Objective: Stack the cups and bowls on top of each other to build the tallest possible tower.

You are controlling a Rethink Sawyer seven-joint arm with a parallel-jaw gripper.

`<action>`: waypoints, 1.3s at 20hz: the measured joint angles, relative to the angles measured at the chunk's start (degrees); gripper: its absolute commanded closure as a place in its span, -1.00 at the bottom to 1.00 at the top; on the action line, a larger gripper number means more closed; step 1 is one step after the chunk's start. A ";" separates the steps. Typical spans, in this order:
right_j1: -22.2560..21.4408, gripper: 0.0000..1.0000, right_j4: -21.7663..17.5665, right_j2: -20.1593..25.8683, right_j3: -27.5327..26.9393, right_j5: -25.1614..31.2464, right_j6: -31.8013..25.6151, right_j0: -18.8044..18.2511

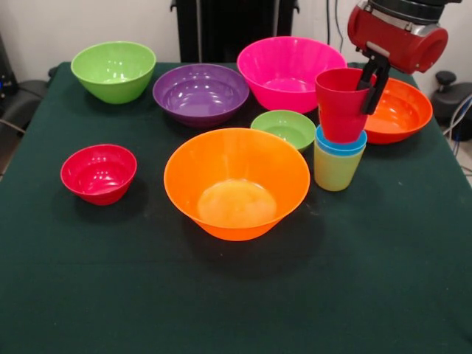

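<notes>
A red cup point(341, 105) hangs slightly tilted just above a blue cup point(341, 144), which is nested in a yellow-green cup point(335, 168) standing on the table at right. My gripper point(372, 82) is shut on the red cup's right rim, one finger outside the wall. The bowls lie around: a big orange bowl point(236, 182) in the middle, pink bowl point(289, 71) and purple bowl point(200, 93) behind it, lime green bowl point(113, 70) at far left, small green bowl point(284, 129), small red bowl point(99, 172) at left, and a red-orange bowl point(398, 110) behind the cups.
The dark green table cloth point(236, 295) covers the table. The red arm head point(398, 33) sits above the red-orange bowl at top right. A black pedestal stands behind the pink bowl.
</notes>
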 measured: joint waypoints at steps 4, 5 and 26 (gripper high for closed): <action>0.03 1.00 0.00 0.00 0.00 0.00 0.00 0.23; 0.03 1.00 0.00 0.00 0.01 0.00 0.00 0.30; 0.03 1.00 0.00 0.00 0.53 -3.18 0.00 0.51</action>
